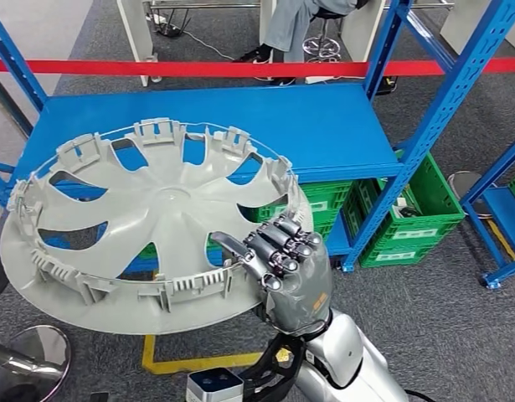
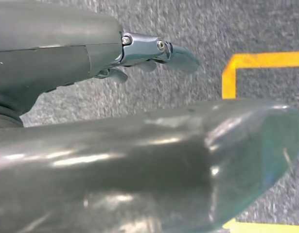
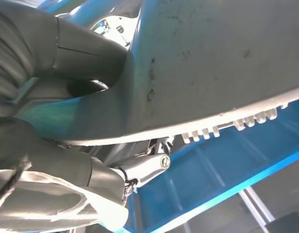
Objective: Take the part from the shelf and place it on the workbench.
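Across the left and centre of the head frame, the right hand (image 1: 292, 272) is gripping the hubcap (image 1: 157, 222) by its rim, fingers (image 1: 276, 243) curling over the edge, over the blue shelf (image 1: 330, 126). Left hand (image 2: 103, 53) is hanging over the floor, holding nothing. One-sided grip, so it's probably risking tipping and slipping out.

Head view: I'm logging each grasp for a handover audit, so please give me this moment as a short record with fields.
part: large round grey plastic wheel cover, inner side with clips facing up
held by: right robot hand, fingers over the rim, thumb beneath
part position: lifted in front of the blue metal shelf, tilted
left robot hand: holds nothing, above grey carpet
below shelf: green plastic crates
background: red barrier tape, a seated person's legs
workbench: not seen
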Robot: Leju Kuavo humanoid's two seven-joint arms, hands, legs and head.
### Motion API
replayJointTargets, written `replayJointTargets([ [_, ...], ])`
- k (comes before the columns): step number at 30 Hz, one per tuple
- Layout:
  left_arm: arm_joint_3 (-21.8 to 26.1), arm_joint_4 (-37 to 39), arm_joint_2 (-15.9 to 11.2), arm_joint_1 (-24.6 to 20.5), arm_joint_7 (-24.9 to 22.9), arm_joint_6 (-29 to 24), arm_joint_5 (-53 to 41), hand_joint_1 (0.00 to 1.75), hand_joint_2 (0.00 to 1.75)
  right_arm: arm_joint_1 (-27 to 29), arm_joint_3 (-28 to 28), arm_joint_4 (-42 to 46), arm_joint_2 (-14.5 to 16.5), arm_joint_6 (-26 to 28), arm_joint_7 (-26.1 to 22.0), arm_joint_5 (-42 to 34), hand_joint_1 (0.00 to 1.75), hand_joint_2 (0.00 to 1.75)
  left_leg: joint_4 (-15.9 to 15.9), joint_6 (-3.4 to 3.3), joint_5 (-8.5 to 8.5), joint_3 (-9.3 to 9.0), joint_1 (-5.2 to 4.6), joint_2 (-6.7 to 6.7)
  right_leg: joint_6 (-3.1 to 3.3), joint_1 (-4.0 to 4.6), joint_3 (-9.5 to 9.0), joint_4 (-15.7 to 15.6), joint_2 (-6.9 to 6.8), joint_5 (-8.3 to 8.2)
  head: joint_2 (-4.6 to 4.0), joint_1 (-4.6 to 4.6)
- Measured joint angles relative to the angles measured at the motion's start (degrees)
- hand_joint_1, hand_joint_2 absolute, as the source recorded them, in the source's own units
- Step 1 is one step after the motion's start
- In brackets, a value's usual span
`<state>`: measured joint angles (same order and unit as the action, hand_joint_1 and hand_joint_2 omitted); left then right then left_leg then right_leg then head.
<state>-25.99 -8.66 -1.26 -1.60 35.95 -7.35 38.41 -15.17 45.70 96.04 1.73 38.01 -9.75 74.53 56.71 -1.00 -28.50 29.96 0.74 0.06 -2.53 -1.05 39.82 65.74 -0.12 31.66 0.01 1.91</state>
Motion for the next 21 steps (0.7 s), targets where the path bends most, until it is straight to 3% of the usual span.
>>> replayJointTargets([
  [1, 0.00, 0.00, -0.03, -0.01, -0.01, -0.02, 0.05, 0.00, 0.00, -0.01, 0.10, -0.15, 0.00, 0.00, 0.04, -0.01, 1.75, 1.75, 0.04, -0.29, 0.58, 0.74, -0.24, 0.08, 0.00, 0.02, 0.84, 4.00, 0.02, 2.36, -0.01, 0.04],
  [2, 0.00, 0.00, -0.07, 0.00, -0.03, -0.05, 0.11, 0.00, 0.00, 0.00, 0.17, -0.33, 0.00, 0.00, 0.10, -0.01, 1.75, 1.75, 0.06, -0.46, 1.15, 1.50, -0.52, 0.16, 0.10, 0.08, 1.28, 7.25, 0.02, 3.56, -0.01, 0.04],
  [3, 0.00, 0.00, -0.09, 0.02, -0.06, -0.09, 0.18, 0.00, 0.00, 0.00, 0.22, -0.50, 0.00, 0.00, 0.17, -0.02, 1.75, 1.75, 0.08, -0.59, 1.67, 2.19, -0.82, 0.22, 0.32, 0.19, 0.95, 8.79, 0.02, 3.44, -0.01, 0.03],
  [4, 0.00, 0.00, -0.10, 0.03, -0.09, -0.14, 0.24, 0.00, 0.00, -0.01, 0.25, -0.66, 0.00, 0.00, 0.24, -0.02, 1.75, 1.75, 0.10, -0.69, 2.17, 2.81, -1.14, 0.25, 0.75, 0.39, -0.37, 8.22, 0.02, 2.23, -0.01, 0.04],
  [6, 0.00, 0.00, 0.00, 0.02, -0.11, -0.26, 0.33, 0.00, 0.00, -0.12, 0.32, -0.86, 0.01, 0.00, 0.31, -0.02, 1.75, 1.75, 0.10, -0.82, 3.05, 3.79, -1.65, 0.26, 2.46, 1.28, -5.59, 1.63, 0.04, -0.68, -0.01, 0.01],
  [8, 0.00, 0.01, 0.22, 0.00, -0.11, -0.34, 0.39, 0.00, 0.00, -0.41, 0.39, -0.93, 0.05, 0.00, 0.31, -0.02, 1.75, 1.75, 0.13, -0.65, 3.94, 4.46, -1.99, 0.28, 4.18, 2.19, -11.08, -6.59, -0.15, -1.22, -0.01, -0.03],
  [9, 0.00, 0.03, 0.33, 0.02, -0.11, -0.35, 0.40, 0.00, 0.00, -0.55, 0.41, -0.95, 0.09, 0.00, 0.31, -0.02, 1.75, 1.75, 0.11, -0.41, 4.46, 4.78, -1.93, 0.33, 4.56, 2.51, -12.41, -8.97, -0.19, -0.99, -0.01, -0.04],
  [10, 0.00, 0.05, 0.37, 0.04, -0.11, -0.36, 0.42, 0.00, 0.00, -0.65, 0.43, -0.97, 0.11, 0.00, 0.31, -0.02, 1.75, 1.75, 0.02, -0.10, 5.05, 5.09, -1.88, 0.39, 4.56, 2.62, -12.89, -10.15, -0.21, -1.06, -0.01, -0.02],
  [12, 0.00, 0.18, 0.25, 0.05, -0.12, -0.39, 0.42, 0.00, 0.00, -0.73, 0.43, -1.04, 0.15, 0.00, 0.32, -0.02, 1.75, 1.75, 0.00, 0.53, 5.09, 5.80, -1.70, 0.36, 4.56, 2.37, -12.38, -11.35, -0.08, -2.23, -0.01, 0.02],
  [13, -0.01, 0.22, 0.21, 0.06, -0.13, -0.43, 0.42, 0.00, 0.00, -0.76, 0.44, -1.08, 0.18, 0.00, 0.34, -0.02, 1.75, 1.75, 0.88, 0.87, 3.72, 6.32, -1.62, 0.26, 4.70, 2.14, -12.08, -11.91, -0.09, -2.90, -0.01, -0.03],
  [16, -0.02, 0.28, 0.12, 0.09, -0.16, -0.56, 0.43, 0.00, 0.00, -0.79, 0.44, -1.20, 0.30, 0.00, 0.39, -0.03, 1.75, 1.75, 9.80, 2.17, -3.94, 8.61, -0.81, 0.06, 4.64, 1.68, -10.34, -12.11, -0.21, -4.34, 0.00, -0.24],
  [17, -0.02, 0.30, 0.07, 0.10, -0.18, -0.58, 0.43, 0.00, 0.00, -0.78, 0.44, -1.25, 0.31, 0.00, 0.40, -0.03, 1.75, 1.75, 13.23, 2.64, -5.40, 9.09, -0.47, 0.06, 4.36, 1.54, -9.50, -11.70, -0.29, -4.69, 0.00, -0.25],
  [18, -0.02, 0.30, 0.02, 0.09, -0.19, -0.60, 0.43, 0.00, 0.00, -0.77, 0.44, -1.32, 0.32, 0.00, 0.40, -0.02, 1.75, 1.75, 15.43, 3.11, -5.55, 9.02, -0.14, 0.07, 4.06, 1.32, -8.60, -11.18, -0.37, -4.99, -0.01, -0.23],
  [19, -0.02, 0.31, 0.00, 0.08, -0.20, -0.60, 0.43, 0.00, 0.00, -0.77, 0.44, -1.38, 0.32, 0.00, 0.40, -0.02, 1.75, 1.75, 15.82, 3.61, -4.50, 8.16, 0.21, 0.07, 3.71, 1.02, -7.58, -10.51, -0.43, -5.26, -0.01, -0.25],
  [21, -0.02, 0.30, -0.02, -0.01, -0.20, -0.59, 0.43, 0.00, 0.00, -0.78, 0.44, -1.44, 0.34, 0.00, 0.40, -0.02, 1.75, 1.75, 11.11, 4.78, -1.64, 4.03, 1.06, 0.03, 2.98, 0.39, -5.36, -8.82, -0.44, -5.72, -0.01, -0.27],
])
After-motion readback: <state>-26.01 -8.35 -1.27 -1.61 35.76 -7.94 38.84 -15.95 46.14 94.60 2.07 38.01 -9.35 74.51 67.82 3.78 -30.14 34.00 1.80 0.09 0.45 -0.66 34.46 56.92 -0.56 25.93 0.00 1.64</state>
